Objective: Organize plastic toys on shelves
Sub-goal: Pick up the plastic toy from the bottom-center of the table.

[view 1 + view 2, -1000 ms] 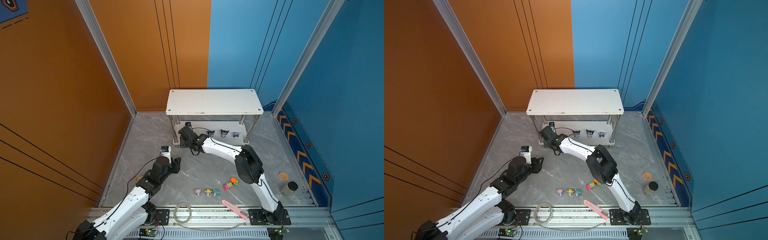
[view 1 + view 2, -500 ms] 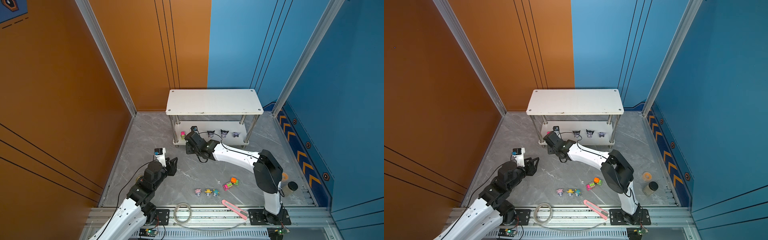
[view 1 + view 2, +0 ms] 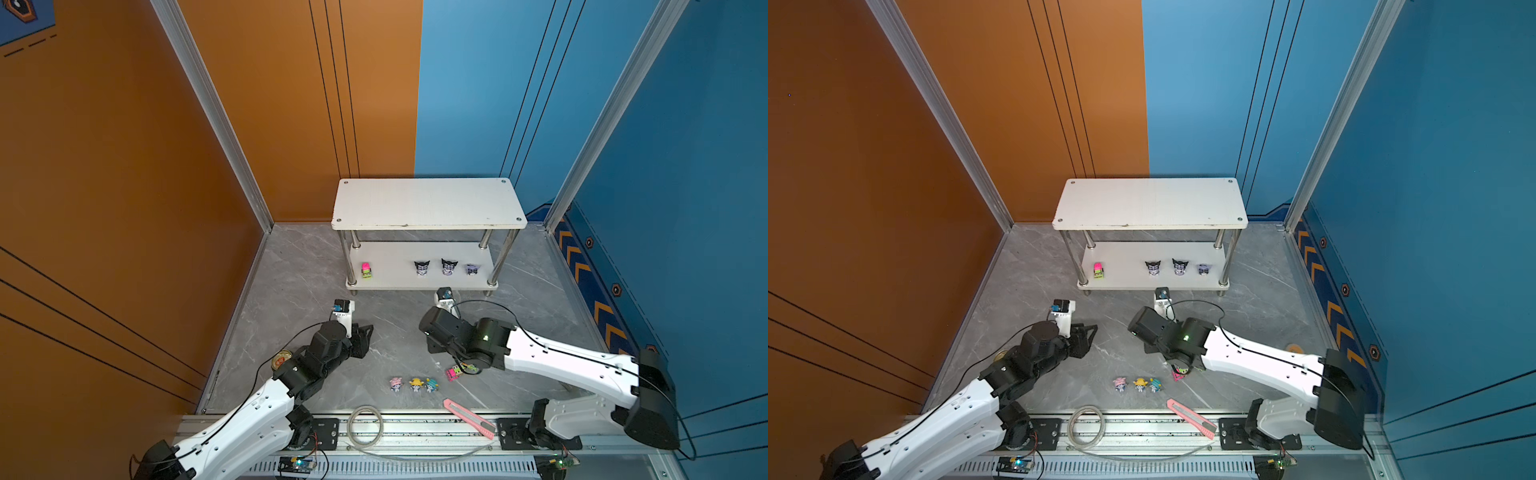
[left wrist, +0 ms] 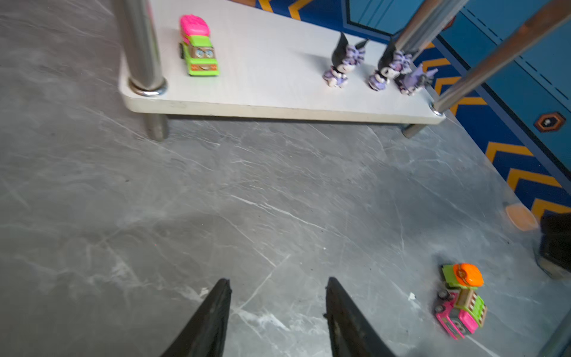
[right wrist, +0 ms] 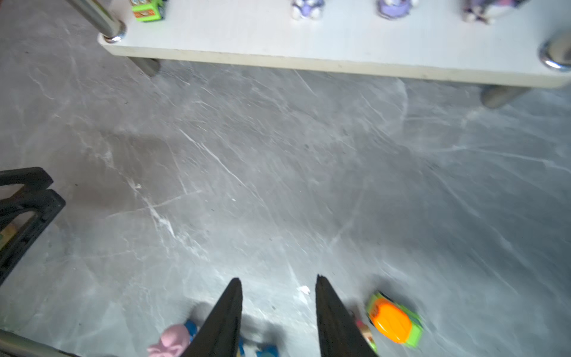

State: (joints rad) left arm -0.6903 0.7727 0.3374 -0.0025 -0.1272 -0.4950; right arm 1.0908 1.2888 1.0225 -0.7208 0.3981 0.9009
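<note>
The shelves [image 3: 428,203] stand at the back. On their lower board are a pink and green truck [image 3: 366,270] near its left end and three black-purple figurines [image 3: 448,267] toward its right. Three pastel figurines [image 3: 415,384] stand in a row on the floor, with two more trucks [image 3: 456,370] to their right, partly under my right arm [image 3: 482,337]. My right gripper [image 5: 278,279] is open and empty over bare floor, the orange-topped truck [image 5: 392,321] and the pink-hatted figurine [image 5: 171,340] at either side. My left gripper [image 3: 365,340] is open and empty above the floor.
A pink utility knife [image 3: 469,417] and a coil of clear tubing [image 3: 365,426] lie at the front rail. A gold-lidded tin [image 3: 281,359] sits by my left arm. An orange lid [image 3: 1295,348] lies at the right. Orange and blue walls close in the grey floor.
My right arm has drawn back from the left end of the lower board to the trucks on the floor, leaving the pink and green truck there. My left arm has shifted slightly.
</note>
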